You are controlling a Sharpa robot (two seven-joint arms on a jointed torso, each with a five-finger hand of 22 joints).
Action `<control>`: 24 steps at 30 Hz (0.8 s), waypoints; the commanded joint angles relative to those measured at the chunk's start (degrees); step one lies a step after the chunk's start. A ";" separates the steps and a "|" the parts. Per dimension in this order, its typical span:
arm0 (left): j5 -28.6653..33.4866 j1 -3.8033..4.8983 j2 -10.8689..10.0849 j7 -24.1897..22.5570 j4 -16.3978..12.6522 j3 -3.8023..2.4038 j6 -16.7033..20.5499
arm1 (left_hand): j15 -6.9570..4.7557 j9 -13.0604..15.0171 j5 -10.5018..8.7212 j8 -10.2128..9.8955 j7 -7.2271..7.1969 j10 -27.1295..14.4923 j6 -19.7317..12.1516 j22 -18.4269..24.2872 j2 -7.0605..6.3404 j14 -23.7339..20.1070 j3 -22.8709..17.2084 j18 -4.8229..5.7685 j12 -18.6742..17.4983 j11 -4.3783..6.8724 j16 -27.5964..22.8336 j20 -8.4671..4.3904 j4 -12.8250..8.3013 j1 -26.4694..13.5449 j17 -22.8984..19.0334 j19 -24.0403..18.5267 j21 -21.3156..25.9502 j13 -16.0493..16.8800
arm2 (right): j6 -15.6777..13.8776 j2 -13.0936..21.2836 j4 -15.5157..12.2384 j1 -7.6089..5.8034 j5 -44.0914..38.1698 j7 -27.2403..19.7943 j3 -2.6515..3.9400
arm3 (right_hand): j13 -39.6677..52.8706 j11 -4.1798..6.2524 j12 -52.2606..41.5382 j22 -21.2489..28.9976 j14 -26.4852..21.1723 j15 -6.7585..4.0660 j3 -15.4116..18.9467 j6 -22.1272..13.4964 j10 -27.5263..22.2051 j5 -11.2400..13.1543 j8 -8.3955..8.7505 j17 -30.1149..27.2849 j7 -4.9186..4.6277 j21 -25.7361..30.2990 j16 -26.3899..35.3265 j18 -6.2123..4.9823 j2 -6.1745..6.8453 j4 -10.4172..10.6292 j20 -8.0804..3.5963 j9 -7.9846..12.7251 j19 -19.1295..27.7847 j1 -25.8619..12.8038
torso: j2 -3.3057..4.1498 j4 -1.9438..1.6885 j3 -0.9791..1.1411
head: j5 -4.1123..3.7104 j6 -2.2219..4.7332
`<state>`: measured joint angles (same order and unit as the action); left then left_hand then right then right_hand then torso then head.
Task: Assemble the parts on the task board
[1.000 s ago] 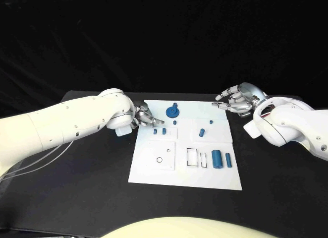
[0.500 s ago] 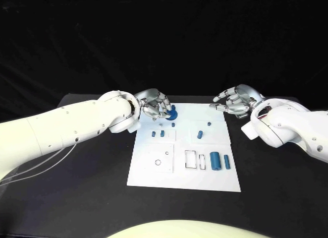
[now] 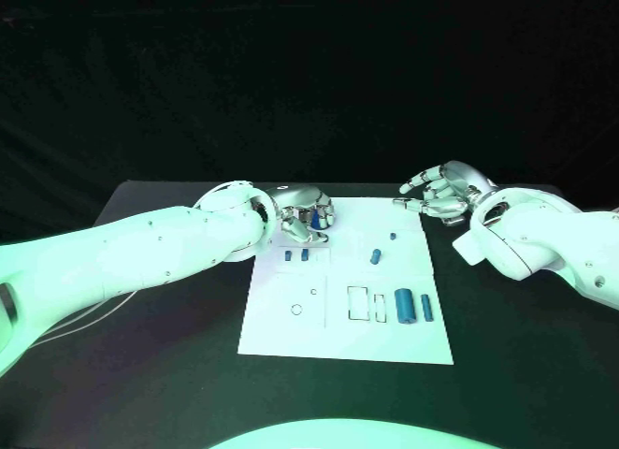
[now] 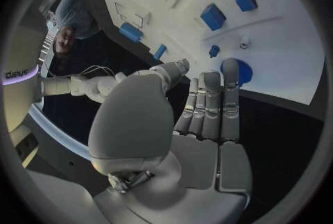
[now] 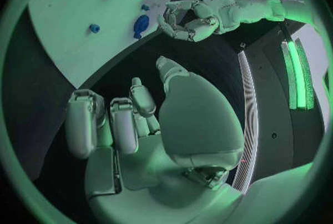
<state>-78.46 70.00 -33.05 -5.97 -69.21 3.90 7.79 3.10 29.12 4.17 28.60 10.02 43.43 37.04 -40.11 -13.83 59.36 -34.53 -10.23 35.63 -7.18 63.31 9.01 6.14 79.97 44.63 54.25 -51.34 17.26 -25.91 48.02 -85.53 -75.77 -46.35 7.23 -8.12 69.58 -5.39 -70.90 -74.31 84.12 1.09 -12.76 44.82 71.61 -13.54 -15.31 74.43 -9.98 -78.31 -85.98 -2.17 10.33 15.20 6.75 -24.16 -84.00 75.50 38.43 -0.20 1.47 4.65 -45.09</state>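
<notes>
The white task board (image 3: 337,327) lies in the middle of the black table. A blue round part (image 3: 318,222) sits at its far left end, with a small blue peg (image 4: 214,50) close by. My left hand (image 3: 306,213) hovers over that round part (image 4: 239,74); its fingers are bent down, their tips at the part's edge, and nothing is in its grasp. Two small blue blocks (image 3: 296,254) lie just nearer on the board. My right hand (image 3: 438,192) hangs beside the board's far right corner with fingers curled in and empty.
A short blue peg (image 3: 376,254) lies mid-board. Two blue cylinders (image 3: 406,304) (image 3: 427,306) lie side by side at the right, next to rectangular slots (image 3: 360,300). A round hole (image 3: 296,309) is at the left. Bare black table surrounds the board.
My left hand has moved from the board's left edge up and over the blue round part, its fingers now bent down. The right hand has barely moved.
</notes>
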 commanded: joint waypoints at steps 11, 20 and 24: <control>-4.46 -0.10 3.53 0.62 4.66 0.33 -0.21 | 0.62 -1.94 0.02 -1.66 0.05 -0.62 1.42 0.51 -0.83 1.12 0.98 -0.29 -1.55 -0.69 1.59 0.09 -1.20 -0.37 -0.03 -0.07 0.45 -1.81 | -0.06 -0.27 0.14 0.04 -0.15 -0.46 0.01 | -3.99 0.48 3.97 -6.56 3.11 -0.70 -1.22 -0.76 -4.57 -0.96 -1.71 5.77 0.16 2.72 1.65 -1.14 -0.10 0.96 -0.52 0.14 0.09 0.75 | 0.01 0.06 0.02 | -0.16 0.22; -5.47 -0.26 5.25 1.49 6.70 0.40 -2.79 | 0.48 -3.57 0.05 -2.49 -0.74 0.09 3.79 -0.23 -0.26 2.38 0.33 -0.30 -2.00 -0.56 4.07 0.06 -1.85 0.13 0.98 0.15 -0.51 -2.87 | -0.03 -0.39 0.17 0.05 -0.16 -0.45 0.01 | -3.99 0.48 3.97 -6.56 3.11 -0.70 -1.22 -0.76 -4.57 -0.96 -1.71 5.77 0.16 2.72 1.65 -1.14 -0.10 0.96 -0.52 0.14 0.09 0.75 | 0.03 0.01 -0.03 | -0.19 0.16; -5.67 -0.59 5.97 1.60 7.64 0.43 -3.04 | 0.39 -4.41 0.01 -3.07 -1.03 0.99 5.23 -0.79 -0.05 2.86 -0.42 -0.32 -2.10 -0.43 5.25 -0.08 -2.31 0.35 1.31 0.12 -1.21 -3.39 | 0.01 -0.44 0.20 0.05 -0.16 -0.45 0.01 | -3.99 0.48 3.97 -6.56 3.11 -0.70 -1.22 -0.76 -4.57 -0.96 -1.71 5.77 0.16 2.72 1.65 -1.14 -0.10 0.96 -0.52 0.14 0.09 0.75 | 0.02 0.01 -0.01 | -0.22 0.12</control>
<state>-84.01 69.46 -27.36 -4.40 -61.73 4.35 4.99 3.49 25.45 4.17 26.04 8.80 43.77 41.71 -40.21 -13.81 61.84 -33.21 -10.24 34.05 -7.49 67.22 9.01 4.81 79.99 45.04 54.25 -51.48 14.40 -25.99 47.64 -85.34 -75.75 -46.40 6.93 -8.13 65.90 -5.23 -67.23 -74.31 84.12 1.08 -12.92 44.26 69.18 -13.54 -15.98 74.43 -9.94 -76.32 -85.09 -2.19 10.33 15.36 6.75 -24.15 -84.00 75.50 38.44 -0.19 1.47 4.46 -44.96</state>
